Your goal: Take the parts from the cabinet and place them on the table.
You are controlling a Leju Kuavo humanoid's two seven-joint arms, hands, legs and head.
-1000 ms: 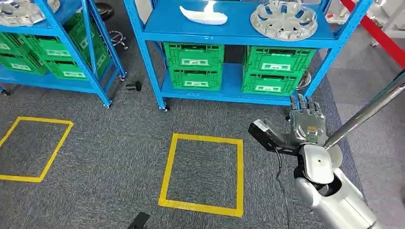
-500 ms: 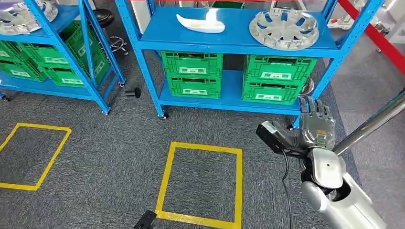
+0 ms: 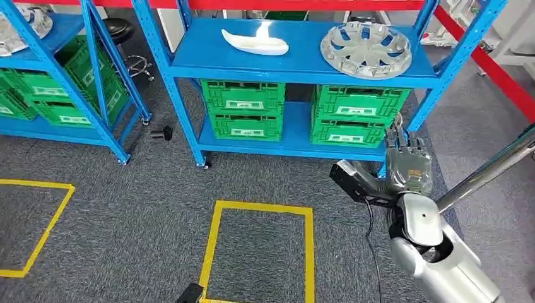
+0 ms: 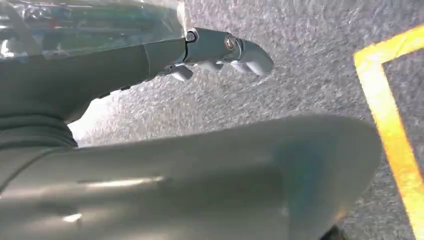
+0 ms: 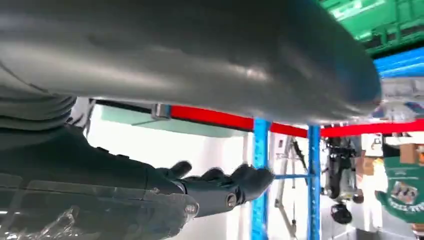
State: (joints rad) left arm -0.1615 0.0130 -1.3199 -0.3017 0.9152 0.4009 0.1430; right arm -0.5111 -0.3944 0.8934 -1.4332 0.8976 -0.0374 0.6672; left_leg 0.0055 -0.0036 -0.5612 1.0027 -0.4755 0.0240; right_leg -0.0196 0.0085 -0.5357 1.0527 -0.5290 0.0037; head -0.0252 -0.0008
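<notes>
Grey carpet with yellow taped squares (image 3: 262, 249) lies ahead of you, and beyond it stands the blue cabinet (image 3: 303, 57) with green crates (image 3: 356, 117) on its low shelf. On its upper shelf you have two parts: a white part (image 3: 255, 41), long axis running across the shelf, and a hubcap (image 3: 365, 48) to its right. Your right robot hand (image 3: 407, 165) is raised, fingers straight and apart, grasping nothing; the hubcap lies up and slightly left of it, so this arm is the nearer one. Your left robot hand (image 4: 220, 50) hangs over the carpet, also released. Compared with a second ago, the whole view has shifted: the cabinet looks closer and the squares have slid down and left, so it is the camera that moved.
</notes>
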